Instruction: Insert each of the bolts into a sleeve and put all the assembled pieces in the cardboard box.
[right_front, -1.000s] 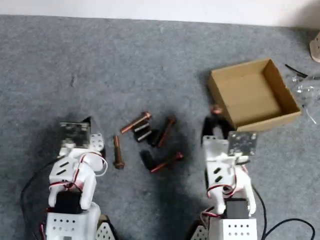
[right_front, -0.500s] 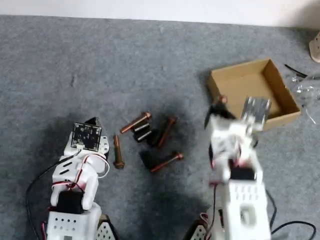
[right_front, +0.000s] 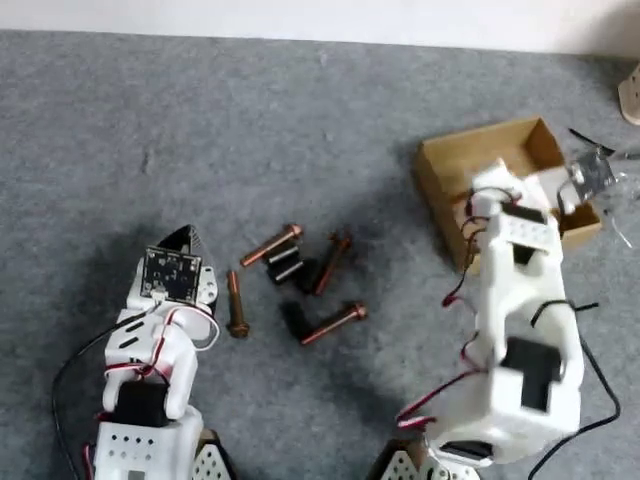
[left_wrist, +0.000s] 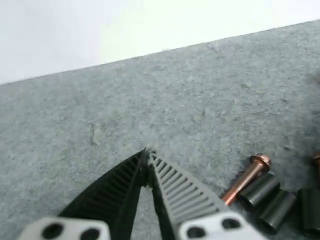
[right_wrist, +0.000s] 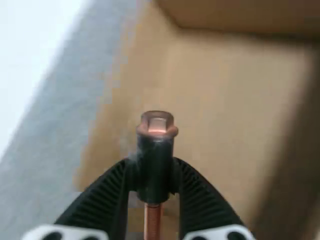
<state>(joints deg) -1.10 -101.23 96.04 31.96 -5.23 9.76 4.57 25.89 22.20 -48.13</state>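
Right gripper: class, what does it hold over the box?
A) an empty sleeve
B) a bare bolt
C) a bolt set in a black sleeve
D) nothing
C: in the right wrist view the right gripper is shut on a black sleeve with the copper head of a bolt sticking out of its end, above the floor of the box.
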